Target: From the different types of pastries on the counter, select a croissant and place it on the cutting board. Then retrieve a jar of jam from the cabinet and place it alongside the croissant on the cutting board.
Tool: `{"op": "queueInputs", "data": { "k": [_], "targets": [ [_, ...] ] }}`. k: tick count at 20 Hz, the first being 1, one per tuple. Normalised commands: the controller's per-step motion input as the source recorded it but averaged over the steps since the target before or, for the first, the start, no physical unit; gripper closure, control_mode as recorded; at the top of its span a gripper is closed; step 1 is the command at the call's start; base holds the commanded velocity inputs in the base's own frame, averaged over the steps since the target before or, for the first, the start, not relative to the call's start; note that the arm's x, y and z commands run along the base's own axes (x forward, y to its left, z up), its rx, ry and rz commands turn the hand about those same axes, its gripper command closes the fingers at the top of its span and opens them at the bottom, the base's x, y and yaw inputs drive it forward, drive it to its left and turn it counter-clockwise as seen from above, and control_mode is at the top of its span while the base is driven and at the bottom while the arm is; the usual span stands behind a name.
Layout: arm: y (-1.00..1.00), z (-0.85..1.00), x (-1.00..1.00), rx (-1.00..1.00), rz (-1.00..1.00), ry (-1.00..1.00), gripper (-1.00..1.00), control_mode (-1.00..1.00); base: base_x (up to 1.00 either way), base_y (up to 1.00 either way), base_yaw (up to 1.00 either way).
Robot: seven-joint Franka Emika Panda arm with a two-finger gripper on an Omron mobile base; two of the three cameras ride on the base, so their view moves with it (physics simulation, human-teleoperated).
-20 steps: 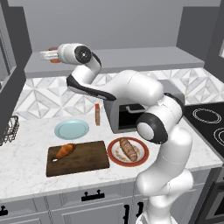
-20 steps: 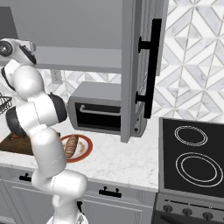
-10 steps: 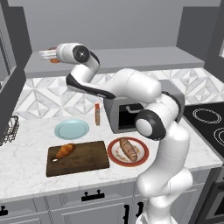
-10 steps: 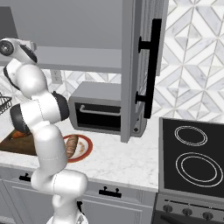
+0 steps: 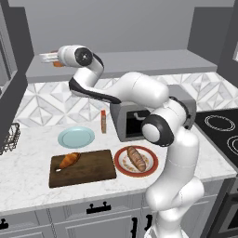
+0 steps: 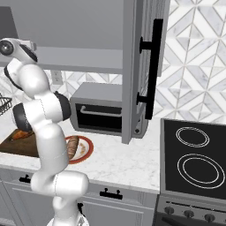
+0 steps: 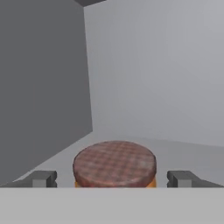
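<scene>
The jar of jam (image 7: 114,164), squat and orange with a brownish lid, stands on the grey cabinet shelf (image 7: 183,151). My gripper (image 7: 113,178) is open, one fingertip on each side of the jar and apart from it. In the left base view the gripper (image 5: 47,58) reaches into the cabinet at the upper left, with a sliver of the orange jar (image 5: 56,64) beside it. The croissant (image 5: 69,160) lies on the left end of the dark cutting board (image 5: 88,171) on the marble counter (image 5: 28,176). From the right base view the croissant (image 6: 20,134) and board (image 6: 17,148) peek out behind my arm.
A brown loaf lies on a red-rimmed plate (image 5: 152,168) right of the board. Behind the board are a light blue plate (image 5: 76,137), a slim orange bottle (image 5: 103,122) and a toaster oven (image 5: 135,123). A wire basket (image 5: 9,137) stands far left. The open cabinet door (image 6: 143,66) hangs left of the stove (image 6: 194,154).
My hand has edged a little further left into the cabinet, closer to the jar. The jaws have stayed open; nothing on the counter has moved.
</scene>
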Motion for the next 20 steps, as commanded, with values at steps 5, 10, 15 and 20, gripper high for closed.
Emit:
{"op": "queueInputs", "data": {
  "k": [5, 10, 15, 20],
  "targets": [
    [0.02, -0.09, 0.08, 0.00, 0.00, 0.00, -1.00, -1.00, 0.00, 0.00, 0.00],
    [0.19, -0.07, 0.00, 0.00, 0.00, 0.00, 1.00, -1.00, 0.00, 0.00, 0.00],
    [0.00, 0.12, -0.15, 0.00, 0.00, 0.00, 1.00, -1.00, 0.00, 0.00, 0.00],
    [-0.07, 0.42, -0.55, 0.01, 0.00, -0.03, 1.00, -1.00, 0.00, 0.00, 0.00]
  ]
}}
